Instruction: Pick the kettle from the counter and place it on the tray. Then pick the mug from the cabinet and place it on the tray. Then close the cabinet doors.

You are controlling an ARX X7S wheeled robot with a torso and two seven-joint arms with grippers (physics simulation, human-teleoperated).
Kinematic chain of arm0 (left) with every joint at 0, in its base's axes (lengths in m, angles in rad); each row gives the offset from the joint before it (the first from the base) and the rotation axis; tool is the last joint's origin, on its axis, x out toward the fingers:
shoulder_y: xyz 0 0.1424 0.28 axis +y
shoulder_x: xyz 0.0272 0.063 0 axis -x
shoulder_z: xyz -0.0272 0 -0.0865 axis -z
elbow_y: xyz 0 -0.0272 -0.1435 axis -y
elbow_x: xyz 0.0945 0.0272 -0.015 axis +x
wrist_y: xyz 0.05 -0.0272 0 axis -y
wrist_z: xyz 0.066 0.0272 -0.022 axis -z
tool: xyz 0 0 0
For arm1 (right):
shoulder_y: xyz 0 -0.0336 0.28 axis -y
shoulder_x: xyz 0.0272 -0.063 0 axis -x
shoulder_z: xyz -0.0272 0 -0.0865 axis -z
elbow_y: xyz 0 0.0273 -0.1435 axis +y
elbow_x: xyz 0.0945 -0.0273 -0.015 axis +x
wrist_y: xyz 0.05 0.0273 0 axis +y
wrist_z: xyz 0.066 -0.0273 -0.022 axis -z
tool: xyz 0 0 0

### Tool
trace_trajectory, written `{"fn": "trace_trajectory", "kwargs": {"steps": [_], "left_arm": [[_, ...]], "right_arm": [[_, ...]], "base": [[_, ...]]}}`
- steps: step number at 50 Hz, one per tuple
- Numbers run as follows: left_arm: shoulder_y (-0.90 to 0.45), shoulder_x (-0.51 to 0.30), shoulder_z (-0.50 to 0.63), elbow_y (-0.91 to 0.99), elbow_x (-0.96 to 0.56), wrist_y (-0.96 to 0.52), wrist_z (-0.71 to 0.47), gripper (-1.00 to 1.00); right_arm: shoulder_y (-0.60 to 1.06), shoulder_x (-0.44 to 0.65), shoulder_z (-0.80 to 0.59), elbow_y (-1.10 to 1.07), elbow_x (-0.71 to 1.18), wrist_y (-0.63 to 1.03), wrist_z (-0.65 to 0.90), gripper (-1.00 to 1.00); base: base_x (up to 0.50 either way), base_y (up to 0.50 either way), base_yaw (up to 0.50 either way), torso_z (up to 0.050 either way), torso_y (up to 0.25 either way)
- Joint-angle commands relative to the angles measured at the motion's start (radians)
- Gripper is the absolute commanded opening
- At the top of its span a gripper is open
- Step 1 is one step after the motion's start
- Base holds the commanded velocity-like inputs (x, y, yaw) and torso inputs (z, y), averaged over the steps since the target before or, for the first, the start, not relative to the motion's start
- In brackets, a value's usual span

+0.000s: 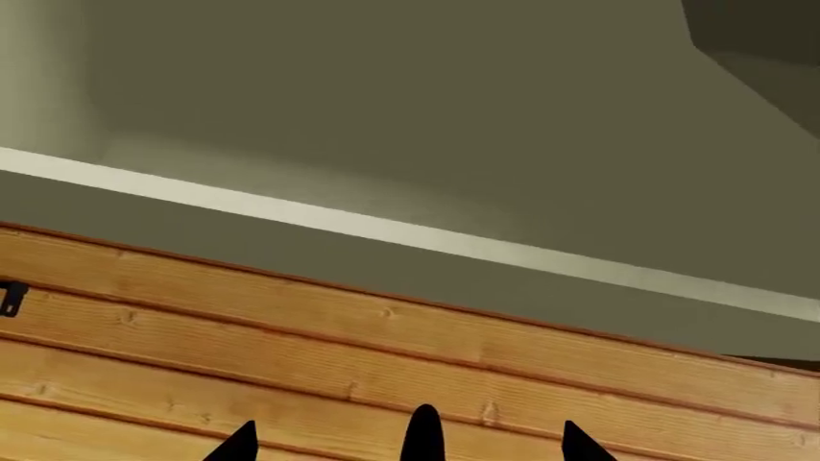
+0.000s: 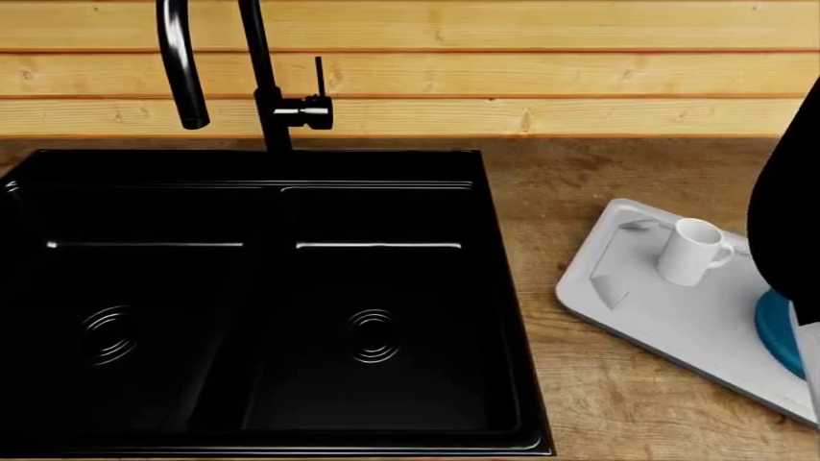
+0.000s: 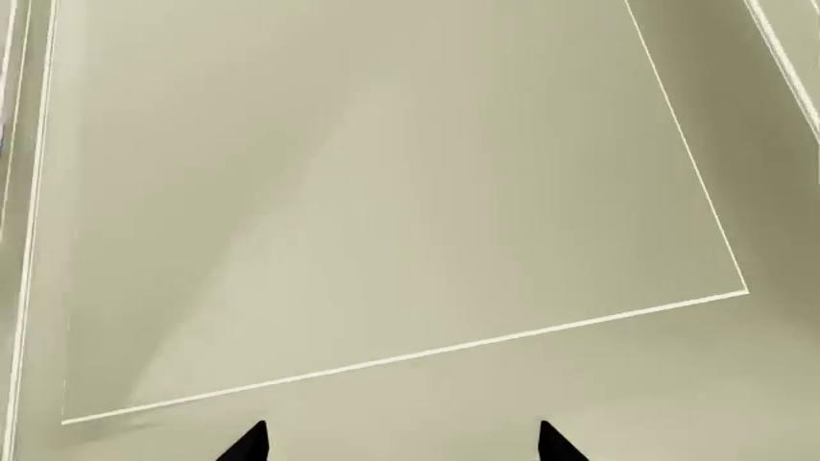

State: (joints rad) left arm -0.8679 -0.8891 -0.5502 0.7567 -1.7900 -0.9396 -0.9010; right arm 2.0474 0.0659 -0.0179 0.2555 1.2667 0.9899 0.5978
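In the head view the light grey tray (image 2: pixel 637 305) lies on the brown wooden counter (image 2: pixel 602 173), right of the sink. The white mug (image 2: pixel 692 252) stands upright on the tray. Only a teal-blue sliver of the kettle (image 2: pixel 779 331) shows on the tray's right part, behind a black arm (image 2: pixel 788 211). Neither gripper shows in the head view. My left gripper (image 1: pixel 410 447) is open, facing the wooden plank wall (image 1: pixel 384 355) under a grey-green cabinet underside (image 1: pixel 423 115). The right gripper (image 3: pixel 403 444) is open with nothing between its fingertips, facing a pale cabinet door panel (image 3: pixel 384 192).
A black double sink (image 2: pixel 256 298) fills the left and middle of the counter. A tall black faucet (image 2: pixel 263 77) stands behind it. The plank wall (image 2: pixel 513 67) runs along the back. A small black bracket (image 1: pixel 11 298) shows on the planks.
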Motion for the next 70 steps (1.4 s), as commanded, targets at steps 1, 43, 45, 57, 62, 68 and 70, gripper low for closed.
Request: {"fn": "trace_trajectory", "kwargs": {"steps": [1,43,45,57,62,68,70], "left_arm": [[0.001,0.003,0.005,0.002,0.003,0.004,0.001,1.00],[0.091,0.039,-0.058,0.012,0.057,-0.009,0.063,1.00],[0.093,0.041,-0.060,0.010,0.059,-0.008,0.064,1.00],[0.118,0.049,-0.078,0.011,0.074,-0.011,0.082,1.00],[0.126,0.054,-0.081,0.012,0.082,-0.013,0.090,1.00],[0.133,0.058,-0.085,0.010,0.086,-0.012,0.095,1.00],[0.135,0.060,-0.083,0.011,0.089,-0.012,0.097,1.00]], "right_arm": [[-0.028,-0.045,-0.098,0.006,0.231,-0.023,-0.010,1.00],[-0.223,0.010,-0.369,0.234,-0.035,-0.165,-0.221,1.00],[-0.231,0.009,-0.382,0.245,-0.043,-0.165,-0.224,1.00],[-0.272,-0.003,-0.465,0.333,-0.098,-0.177,-0.259,1.00],[-0.287,-0.008,-0.494,0.361,-0.113,-0.180,-0.274,1.00],[-0.303,-0.012,-0.526,0.391,-0.129,-0.183,-0.289,1.00],[-0.308,-0.013,-0.536,0.403,-0.134,-0.185,-0.295,1.00]], "base": [[0.00,0.00,0.00,0.000,0.000],[0.00,0.00,0.00,0.000,0.000],[0.00,0.00,0.00,0.000,0.000],[0.00,0.00,0.00,0.000,0.000],[0.00,0.00,0.00,0.000,0.000],[0.00,0.00,0.00,0.000,0.000],[0.00,0.00,0.00,0.000,0.000]]}}
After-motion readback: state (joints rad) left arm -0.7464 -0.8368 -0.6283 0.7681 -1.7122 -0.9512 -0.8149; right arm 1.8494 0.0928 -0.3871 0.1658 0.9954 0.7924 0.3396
